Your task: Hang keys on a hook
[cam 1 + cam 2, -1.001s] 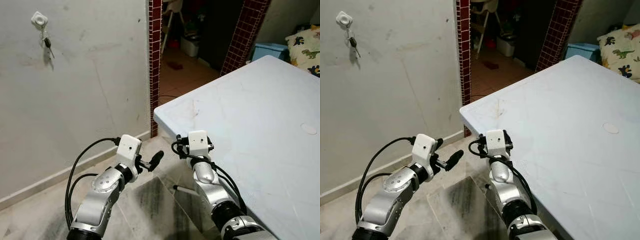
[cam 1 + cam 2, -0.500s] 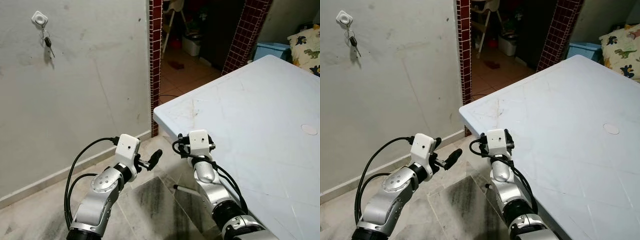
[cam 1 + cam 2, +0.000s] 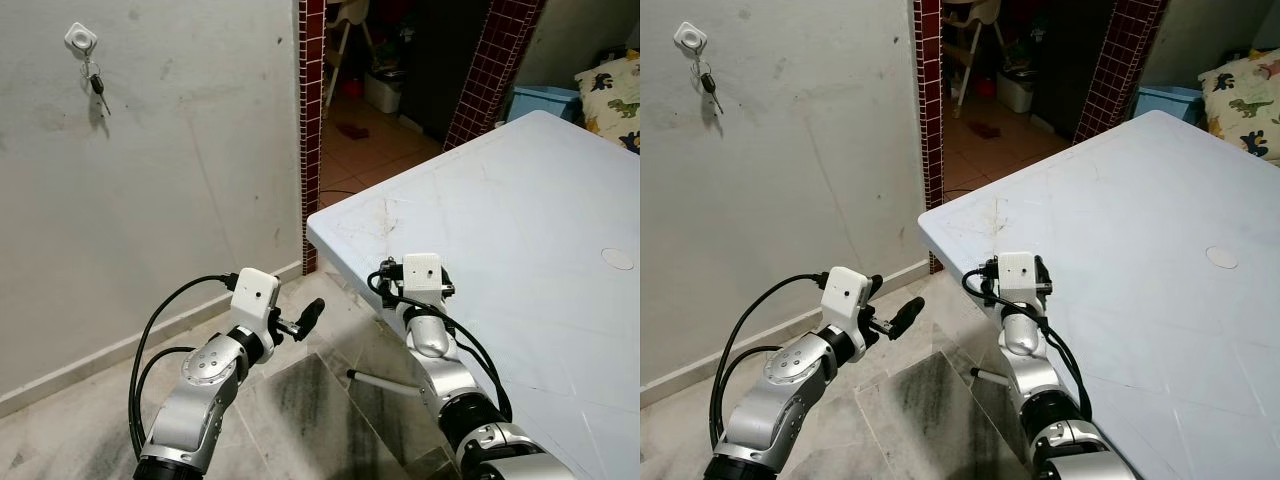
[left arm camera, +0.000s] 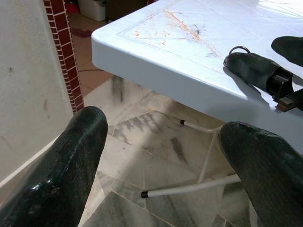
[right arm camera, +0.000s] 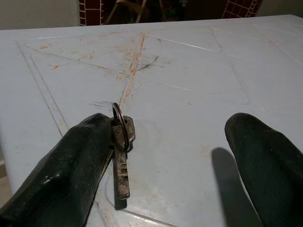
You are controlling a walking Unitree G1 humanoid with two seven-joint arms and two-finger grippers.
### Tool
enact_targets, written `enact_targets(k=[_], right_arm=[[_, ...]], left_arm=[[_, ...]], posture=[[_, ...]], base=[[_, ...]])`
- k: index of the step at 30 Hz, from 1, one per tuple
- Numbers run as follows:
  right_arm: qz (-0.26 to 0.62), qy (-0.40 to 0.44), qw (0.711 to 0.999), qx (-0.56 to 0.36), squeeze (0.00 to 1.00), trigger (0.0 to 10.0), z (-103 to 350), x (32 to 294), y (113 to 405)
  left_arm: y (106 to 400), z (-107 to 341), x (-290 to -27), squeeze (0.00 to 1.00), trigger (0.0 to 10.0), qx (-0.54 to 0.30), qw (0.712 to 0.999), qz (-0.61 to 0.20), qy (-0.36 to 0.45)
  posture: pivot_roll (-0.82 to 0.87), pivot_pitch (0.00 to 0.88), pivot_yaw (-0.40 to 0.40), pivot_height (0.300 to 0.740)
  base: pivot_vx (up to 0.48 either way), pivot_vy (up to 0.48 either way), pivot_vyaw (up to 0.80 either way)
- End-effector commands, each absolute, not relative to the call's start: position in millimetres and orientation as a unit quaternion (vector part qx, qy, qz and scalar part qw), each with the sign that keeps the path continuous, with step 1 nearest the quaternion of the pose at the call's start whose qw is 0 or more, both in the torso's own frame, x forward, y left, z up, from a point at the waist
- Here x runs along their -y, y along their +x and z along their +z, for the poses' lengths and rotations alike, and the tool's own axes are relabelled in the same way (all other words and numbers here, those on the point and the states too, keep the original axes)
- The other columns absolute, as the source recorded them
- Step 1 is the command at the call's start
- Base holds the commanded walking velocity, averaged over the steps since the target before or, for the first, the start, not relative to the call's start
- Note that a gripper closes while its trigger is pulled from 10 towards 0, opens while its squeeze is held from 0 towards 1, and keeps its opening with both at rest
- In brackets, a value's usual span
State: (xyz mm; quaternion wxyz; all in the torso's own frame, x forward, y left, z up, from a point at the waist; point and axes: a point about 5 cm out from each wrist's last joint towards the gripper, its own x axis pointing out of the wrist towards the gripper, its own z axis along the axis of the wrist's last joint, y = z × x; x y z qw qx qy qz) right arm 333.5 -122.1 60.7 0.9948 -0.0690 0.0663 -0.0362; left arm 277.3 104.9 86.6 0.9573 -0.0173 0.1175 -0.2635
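A small bunch of keys (image 5: 121, 156) on a metal ring lies on the white table (image 3: 520, 210) near its corner. My right gripper (image 5: 170, 127) stands open just above the tabletop, with the keys lying against the inner side of one finger (image 5: 75, 165). On the grey wall at the far left, a white hook (image 3: 80, 38) carries another bunch of keys (image 3: 96, 86). My left gripper (image 3: 306, 315) is open and holds nothing. It hangs over the floor, beside the table corner.
Red-tiled pillars (image 3: 310, 110) frame a doorway behind the table corner. Thin white table legs (image 4: 194, 187) cross the marble floor under the table. A blue bin (image 3: 545, 100) and a dinosaur-print cushion (image 3: 615, 95) sit at the far right.
My right wrist has moved right and forward, further over the table corner. The left arm has barely shifted.
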Motion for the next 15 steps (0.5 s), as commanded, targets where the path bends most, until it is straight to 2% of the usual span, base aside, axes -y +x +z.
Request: enact_targets(k=[1,5,6,7,8,15], right_arm=[[-0.024,-0.055,0.996,-0.062,0.0,10.0,67.2,117.4,338.2],[0.001,-0.064,0.997,-0.04,0.0,10.0,74.6,108.9,340.1],[0.014,-0.053,0.998,-0.038,0.0,5.0,75.9,103.8,340.1],[0.017,-0.052,0.998,-0.038,0.0,5.0,76.1,102.8,340.0],[0.018,-0.053,0.998,-0.036,0.0,0.0,76.6,101.9,340.0],[0.019,-0.059,0.997,-0.037,0.0,0.0,76.1,102.2,339.6]], left_arm=[[279.7,90.1,-105.3,0.0,10.0,-0.11,0.959,-0.259,-0.015],[278.9,90.1,-104.5,0.0,10.0,-0.109,0.96,-0.258,-0.017],[278.5,90.1,-104.0,0.0,10.0,-0.109,0.96,-0.258,-0.018],[278.4,90.1,-103.9,0.0,10.0,-0.109,0.96,-0.258,-0.019],[278.3,89.9,-103.4,0.0,10.0,-0.109,0.96,-0.258,-0.019],[278.1,89.3,-100.0,0.0,10.0,-0.108,0.96,-0.258,-0.024]], posture=[[0.17,0.0,-0.03,0.74],[0.17,0.0,-0.037,0.74],[0.17,0.0,-0.037,0.74],[0.17,0.0,-0.037,0.74],[0.16,0.0,-0.041,0.74],[0.16,0.0,-0.046,0.74]], base=[[0.0,0.0,0.0],[0.0,0.0,0.0],[0.0,0.0,0.0],[0.0,0.0,0.0],[0.0,0.0,0.0],[0.0,0.0,0.0]])
